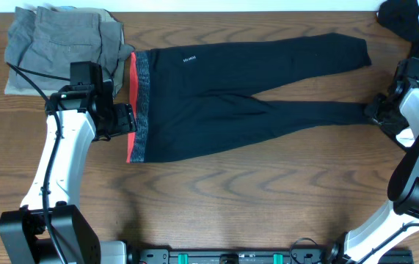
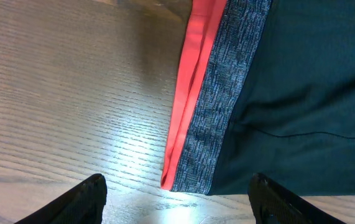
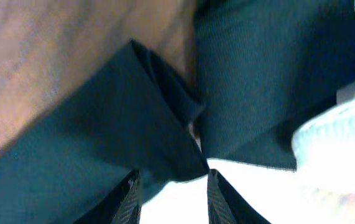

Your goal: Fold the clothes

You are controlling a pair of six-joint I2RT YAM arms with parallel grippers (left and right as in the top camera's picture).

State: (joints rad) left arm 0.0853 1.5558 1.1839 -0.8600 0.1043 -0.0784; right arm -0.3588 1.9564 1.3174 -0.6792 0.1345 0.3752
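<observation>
The long black leggings (image 1: 253, 110) lie flat across the table, waist to the left, with a tiny white logo (image 1: 189, 59). The heather-grey and coral-red waistband (image 1: 139, 110) also shows in the left wrist view (image 2: 217, 106). My left gripper (image 1: 125, 117) is open and empty; in the left wrist view (image 2: 177, 199) its fingers straddle the waistband's near corner, just short of it. My right gripper (image 1: 376, 110) is at the lower leg's ankle end. Its fingers (image 3: 172, 180) are partly closed with a gap, on either side of the folded black cuff (image 3: 158, 124).
A pile of folded grey garments (image 1: 62, 44) sits at the back left, close behind my left arm. A heap of black and white clothes (image 1: 414, 18) lies at the back right corner; its white fabric (image 3: 332, 143) is near the cuff.
</observation>
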